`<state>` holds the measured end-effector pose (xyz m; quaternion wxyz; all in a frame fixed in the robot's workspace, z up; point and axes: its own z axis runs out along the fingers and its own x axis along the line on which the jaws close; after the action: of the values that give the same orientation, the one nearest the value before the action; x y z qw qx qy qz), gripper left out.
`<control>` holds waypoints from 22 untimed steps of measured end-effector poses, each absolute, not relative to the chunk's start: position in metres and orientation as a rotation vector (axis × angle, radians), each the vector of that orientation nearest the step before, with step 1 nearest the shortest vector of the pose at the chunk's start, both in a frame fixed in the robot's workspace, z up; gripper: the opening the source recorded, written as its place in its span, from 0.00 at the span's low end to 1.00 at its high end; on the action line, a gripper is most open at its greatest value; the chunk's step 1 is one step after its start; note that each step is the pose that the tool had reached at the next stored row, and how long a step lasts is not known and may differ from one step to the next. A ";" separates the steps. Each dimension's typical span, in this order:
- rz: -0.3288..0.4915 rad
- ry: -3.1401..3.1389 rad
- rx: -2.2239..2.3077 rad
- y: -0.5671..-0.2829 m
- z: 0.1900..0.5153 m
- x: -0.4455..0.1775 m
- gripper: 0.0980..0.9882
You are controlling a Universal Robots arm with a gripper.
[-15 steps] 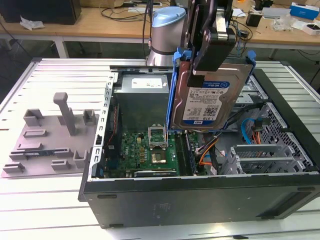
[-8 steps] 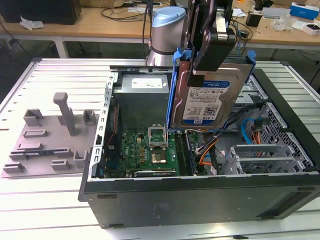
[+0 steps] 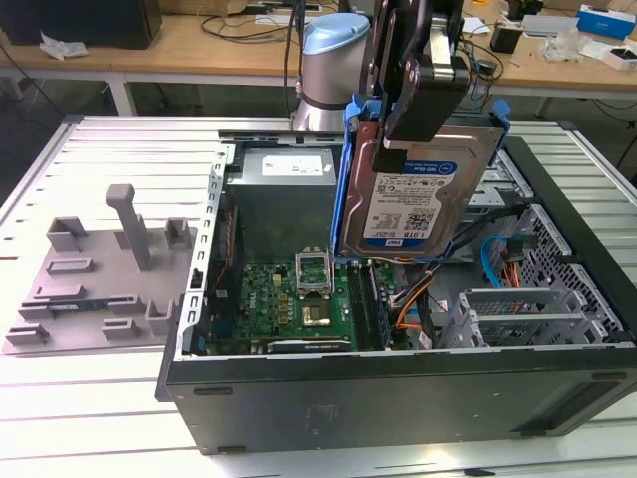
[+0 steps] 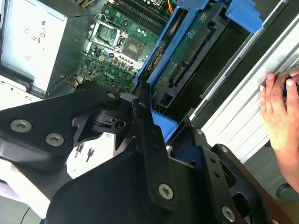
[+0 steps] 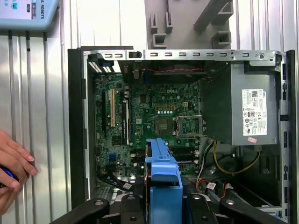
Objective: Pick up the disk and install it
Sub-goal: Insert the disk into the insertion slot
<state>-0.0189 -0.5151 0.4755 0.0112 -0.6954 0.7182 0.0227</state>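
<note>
Now we see the pincer (image 3: 398,139) closed tight on the disk (image 3: 428,194), which hangs on edge just above the open computer case (image 3: 398,393); held upright, we judge, to suit a narrow bay.

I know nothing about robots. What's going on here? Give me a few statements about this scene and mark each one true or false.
1. The black gripper is clamped on the silver rectangular hard drive in its bright blue plastic bracket. True.
2. The drive lies flat on the slatted metal table. False: it is held up on edge above the open black computer case.
3. A person's hand touches the table beside the case. True.
4. The large grey power-supply box stands outside the case. False: it sits inside the case, beside the green circuit board.
</note>
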 end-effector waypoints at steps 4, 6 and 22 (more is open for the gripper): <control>0.073 2.241 -2.170 -0.520 0.475 -0.011 0.30; 0.075 2.241 -2.172 -0.524 0.475 -0.006 0.30; 0.090 2.220 -2.208 -0.539 0.475 0.046 0.30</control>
<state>0.0457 -0.5392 0.4748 0.0047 -0.7048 0.7088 0.0288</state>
